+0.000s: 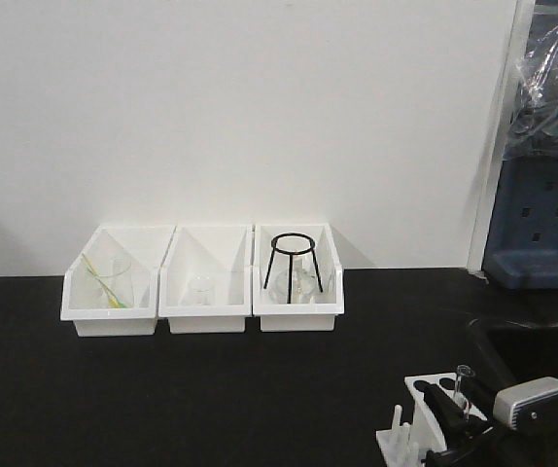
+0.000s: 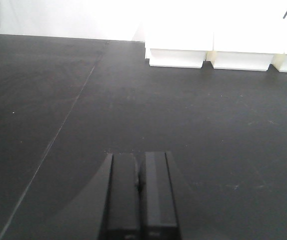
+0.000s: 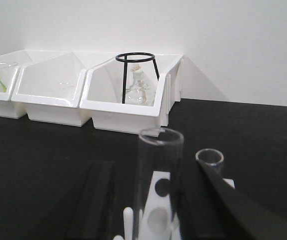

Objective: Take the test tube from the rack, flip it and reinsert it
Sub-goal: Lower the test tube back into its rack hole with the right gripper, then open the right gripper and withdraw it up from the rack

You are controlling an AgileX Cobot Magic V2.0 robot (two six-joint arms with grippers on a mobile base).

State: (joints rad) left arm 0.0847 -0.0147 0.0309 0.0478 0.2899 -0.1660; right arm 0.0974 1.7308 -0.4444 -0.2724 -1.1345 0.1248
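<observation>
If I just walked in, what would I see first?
Probably the three white bins lined up against the wall on the black table, the right one holding a black ring stand. Then, at the near right corner, the right gripper reaching at a clear test tube standing open end up in the small white rack. A second tube stands just beside it.
</observation>
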